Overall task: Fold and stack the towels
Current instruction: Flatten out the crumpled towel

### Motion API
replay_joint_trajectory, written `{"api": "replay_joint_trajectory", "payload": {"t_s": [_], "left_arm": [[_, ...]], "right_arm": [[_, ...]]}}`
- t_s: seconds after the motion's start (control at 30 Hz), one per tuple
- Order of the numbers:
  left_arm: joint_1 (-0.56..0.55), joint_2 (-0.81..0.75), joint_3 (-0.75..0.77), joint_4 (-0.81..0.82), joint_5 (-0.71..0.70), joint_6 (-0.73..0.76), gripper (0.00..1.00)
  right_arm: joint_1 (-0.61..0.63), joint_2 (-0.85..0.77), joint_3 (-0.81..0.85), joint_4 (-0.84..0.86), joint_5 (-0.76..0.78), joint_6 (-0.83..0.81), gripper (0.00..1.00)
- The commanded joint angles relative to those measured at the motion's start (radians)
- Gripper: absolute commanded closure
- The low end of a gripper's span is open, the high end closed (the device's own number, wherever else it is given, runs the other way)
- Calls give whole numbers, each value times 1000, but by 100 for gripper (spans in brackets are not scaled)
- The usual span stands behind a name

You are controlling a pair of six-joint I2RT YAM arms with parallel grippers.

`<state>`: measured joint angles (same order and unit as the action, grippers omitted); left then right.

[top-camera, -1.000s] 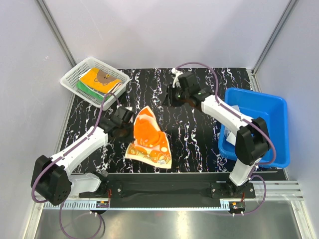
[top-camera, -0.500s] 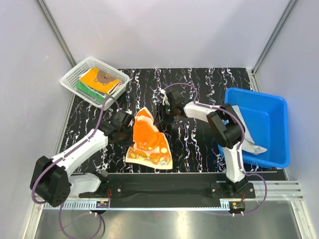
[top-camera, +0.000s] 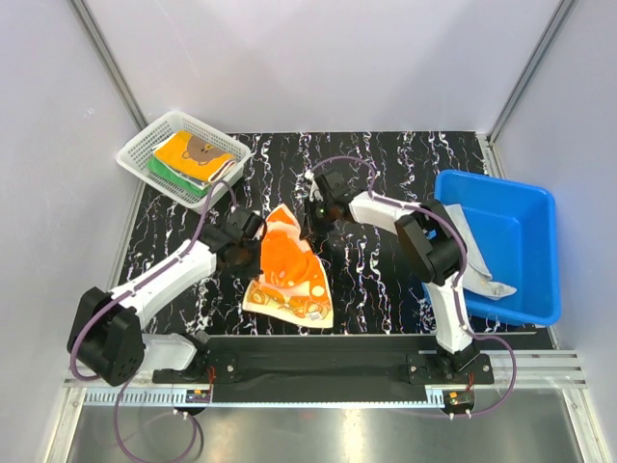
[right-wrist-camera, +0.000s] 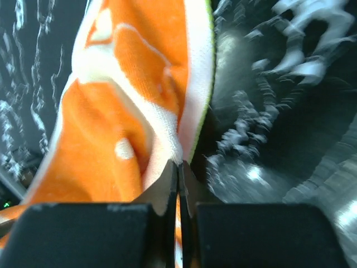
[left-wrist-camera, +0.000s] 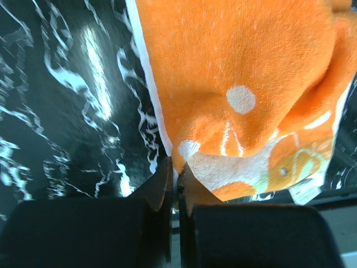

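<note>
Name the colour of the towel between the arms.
The towel is orange with white prints; left wrist view.

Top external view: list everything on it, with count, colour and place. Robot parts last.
orange towel: one, orange with white prints, crumpled mid-table
folded towels: at least two, yellow with a bear over green, in the basket
basket: one, white mesh, far left corner
tub: one, blue, right side
pale cloth: one, greyish white, inside the tub
table: one, black with white veining
left gripper: one, black, shut on the orange towel's edge
right gripper: one, black, shut on the orange towel's edge
</note>
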<state>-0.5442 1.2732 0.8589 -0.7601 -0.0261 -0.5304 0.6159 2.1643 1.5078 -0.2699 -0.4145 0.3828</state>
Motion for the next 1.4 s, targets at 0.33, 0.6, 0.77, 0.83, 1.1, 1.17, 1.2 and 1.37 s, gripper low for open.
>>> {"api": "replay_joint_trajectory", "payload": {"t_s": [0.33, 0.6, 0.77, 0.83, 1.1, 1.17, 1.2, 1.37], "left_arm": [[-2, -103, -26, -53, 64, -29, 100], [-40, -200, 10, -135, -80, -98, 74], [-22, -136, 155, -35, -138, -28, 50], [7, -57, 224, 45, -129, 62, 50], [53, 501, 682, 131, -21, 368, 51], [56, 635, 748, 136, -20, 395, 51], [58, 672, 816, 127, -15, 420, 51], [59, 837, 884, 151, 11, 480, 52]], "right_arm": [[-10, -276, 19, -378, 280, -168, 91], [-30, -390, -146, -264, 235, -136, 53], [-53, -386, -146, -294, 304, -128, 55], [-74, -399, -172, -290, 327, -99, 57], [-140, -451, -273, -310, 358, 40, 60], [-140, -445, -302, -316, 382, 77, 60], [-140, -446, -314, -316, 390, 115, 60], [-140, -491, -437, -223, 373, 232, 61]]}}
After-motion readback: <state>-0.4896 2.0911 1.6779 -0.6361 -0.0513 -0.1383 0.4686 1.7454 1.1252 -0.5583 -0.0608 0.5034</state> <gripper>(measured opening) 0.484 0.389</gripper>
